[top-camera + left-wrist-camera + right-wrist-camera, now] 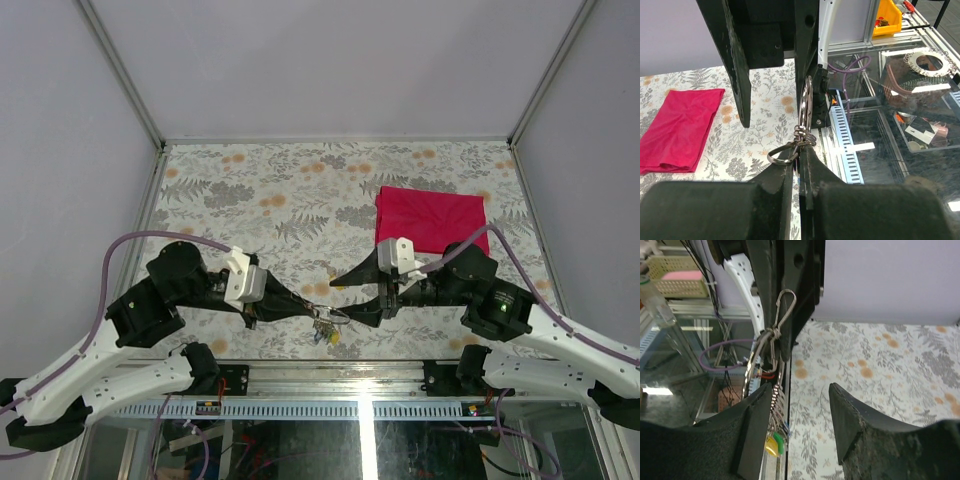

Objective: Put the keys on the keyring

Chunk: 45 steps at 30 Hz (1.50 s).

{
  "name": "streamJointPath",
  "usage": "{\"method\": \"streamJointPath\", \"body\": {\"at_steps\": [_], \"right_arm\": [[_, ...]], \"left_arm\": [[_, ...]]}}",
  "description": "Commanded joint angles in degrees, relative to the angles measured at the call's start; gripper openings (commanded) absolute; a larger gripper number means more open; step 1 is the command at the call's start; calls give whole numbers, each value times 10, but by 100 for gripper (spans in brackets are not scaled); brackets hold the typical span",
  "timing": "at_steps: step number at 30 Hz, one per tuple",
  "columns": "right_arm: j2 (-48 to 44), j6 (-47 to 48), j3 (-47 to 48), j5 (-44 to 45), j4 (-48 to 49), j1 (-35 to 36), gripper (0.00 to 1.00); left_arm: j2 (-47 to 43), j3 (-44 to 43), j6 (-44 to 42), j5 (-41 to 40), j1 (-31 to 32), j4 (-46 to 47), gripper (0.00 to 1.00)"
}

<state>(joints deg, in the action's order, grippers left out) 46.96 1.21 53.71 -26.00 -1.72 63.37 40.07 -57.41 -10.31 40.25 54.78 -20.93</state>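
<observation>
We found the work gathered at the near edge of the table [250, 200], where the two arms met tip to tip. The left gripper [799, 150] was pressed together on the keyring [806, 100] and held it edge-on and roughly upright above the patterned surface. The right gripper [800, 387] had its jaws apart with nothing between them. One of its fingers lay just beside the wire bunch, but we could not say whether it was touching. The keys [774, 444] hung in a cluster below the ring. We made out a yellow head and a green head clearly, with a hint of blue behind them. From above they showed only as a small dangling knot [325, 335] under the meeting fingertips. We saw no loose key on the patterned surface or on the red cloth [430, 220], which lay well apart at the far right. We judged the threading largely done, perhaps wholly. The bunch was too tangled and small for us to confirm that every key sat properly on the wire. What seemed left was to check that and set the ring down.
</observation>
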Motion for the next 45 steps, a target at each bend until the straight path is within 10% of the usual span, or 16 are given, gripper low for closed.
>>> {"method": "streamJointPath", "body": {"at_steps": [1, 26, 45], "right_arm": [[-6, -38, -7, -57, 102, 0, 57], [52, -94, -46, -76, 208, -1, 60], [15, -77, -50, -19, 183, -1, 25]], "left_arm": [[-4, -21, -32, -37, 3, -1, 0], [10, -31, -55, -81, 3, -16, 0], [19, -33, -55, -74, 3, -19, 0]]}}
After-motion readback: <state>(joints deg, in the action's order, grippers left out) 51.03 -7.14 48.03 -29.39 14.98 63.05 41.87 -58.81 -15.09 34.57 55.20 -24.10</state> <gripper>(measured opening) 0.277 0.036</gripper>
